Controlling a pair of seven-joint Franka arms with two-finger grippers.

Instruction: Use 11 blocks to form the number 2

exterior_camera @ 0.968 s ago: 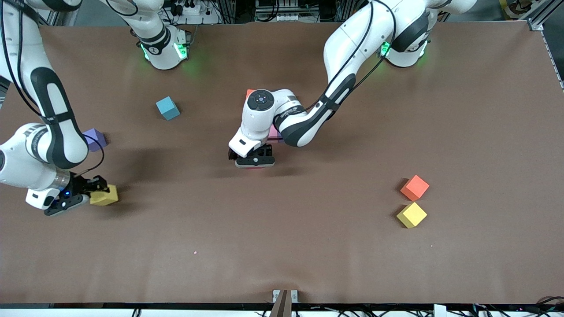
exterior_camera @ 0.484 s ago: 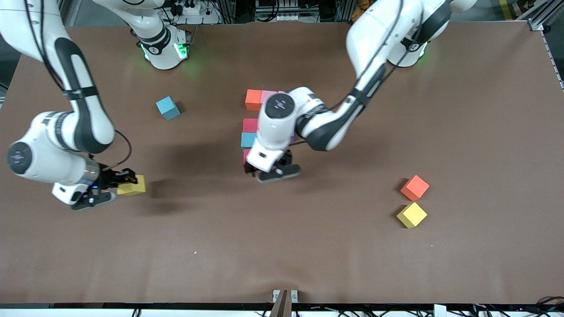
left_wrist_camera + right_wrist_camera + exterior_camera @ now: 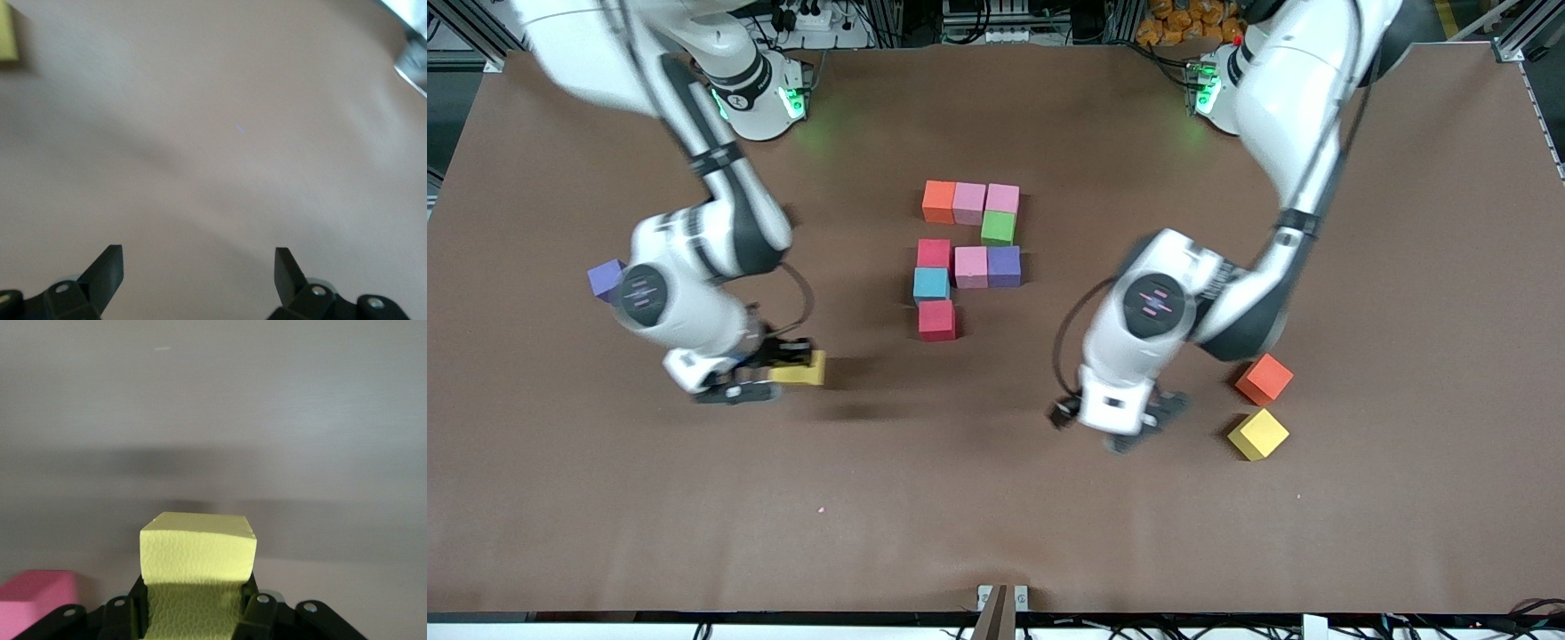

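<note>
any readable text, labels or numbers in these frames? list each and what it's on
None readable.
The blocks, including the yellow block in the right gripper, are plain, with no print.
The table carries no signs.
The left gripper shows no label.

A high front camera looks steeply down over the whole brown counter (image 3: 996, 533) toward both robot bases, while each wrist camera looks closely past its own hand at the counter surface, the right one sharing a held yellow block (image 3: 198, 550) with it.
</note>
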